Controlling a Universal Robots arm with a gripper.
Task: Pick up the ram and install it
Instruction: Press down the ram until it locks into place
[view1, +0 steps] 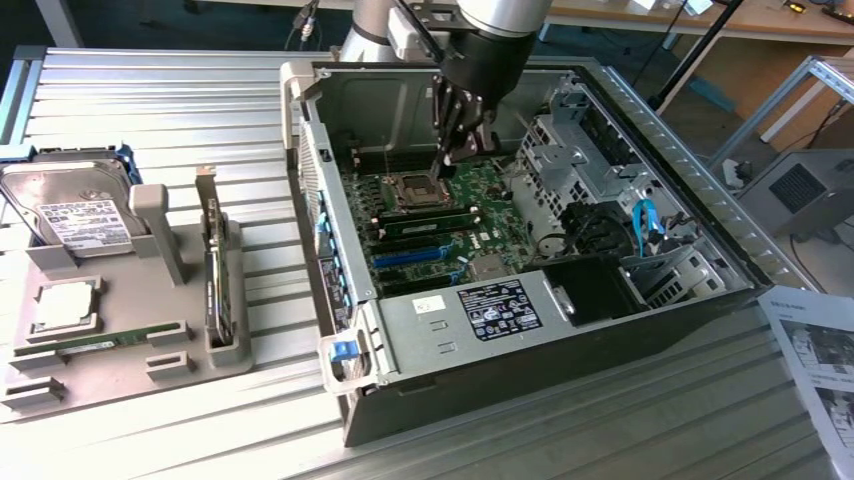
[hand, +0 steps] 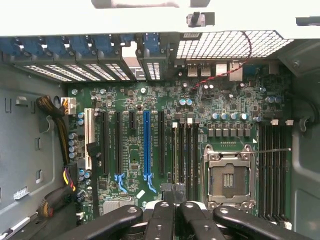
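Note:
The ram is a thin green stick lying flat in a slot near the front of the grey tray, at the exterior view's left, outside the computer case. My gripper hangs inside the open case, just above the motherboard beside the processor socket. Its fingers are shut with nothing between them. In the wrist view the gripper hovers over the dark memory slots, with the socket close by. The ram is far from the gripper.
The tray also holds a hard drive, a square silver processor chip and an upright expansion card. Drive cages and cables crowd the case's right side. A paper sheet lies at the far right.

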